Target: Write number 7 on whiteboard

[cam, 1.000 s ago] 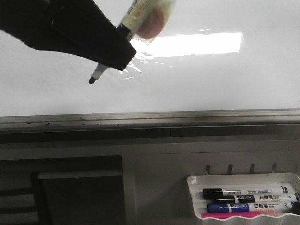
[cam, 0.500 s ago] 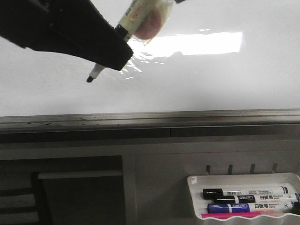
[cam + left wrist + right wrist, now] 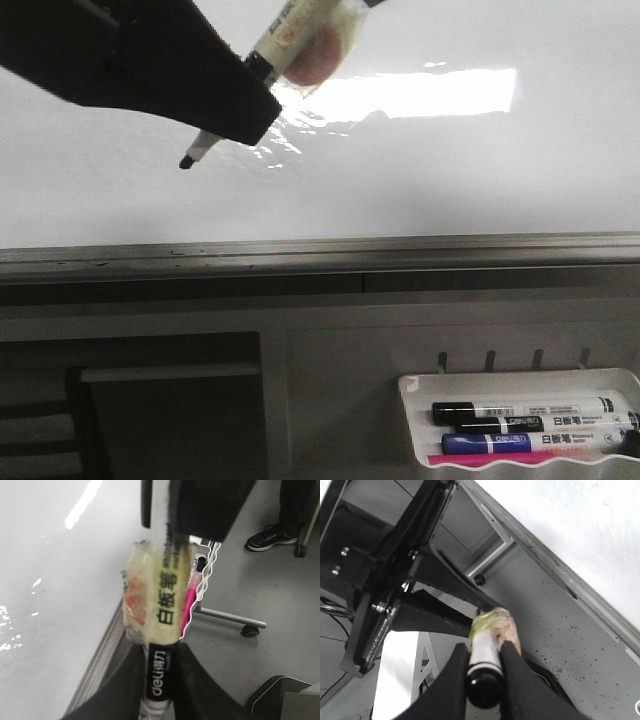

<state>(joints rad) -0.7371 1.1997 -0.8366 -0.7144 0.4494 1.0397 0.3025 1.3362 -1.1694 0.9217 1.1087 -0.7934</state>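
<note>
The whiteboard (image 3: 450,170) is glossy white with a bright rectangle of glare and a grey frame edge (image 3: 400,246). No number 7 shows on it. My left gripper (image 3: 245,112) is shut on a whiteboard marker (image 3: 290,32), whose body is wrapped in yellowish tape. The bare black tip (image 3: 186,161) points down-left at the board; I cannot tell if it touches. In the left wrist view the gripper (image 3: 157,695) clamps the marker (image 3: 162,610) beside the board (image 3: 40,605). My right gripper (image 3: 485,675) is shut on the marker's rear end (image 3: 487,645).
A small white tray (image 3: 520,378) hangs below the board at the lower right. It holds several markers, among them a black one (image 3: 500,410), a blue one (image 3: 500,441) and a pink one. The tray also shows in the left wrist view (image 3: 209,575). The whiteboard stand's wheeled foot (image 3: 249,629) stands on the floor.
The marker tip has shifted slightly left and up over the board, along with my left gripper. No stroke has appeared.
</note>
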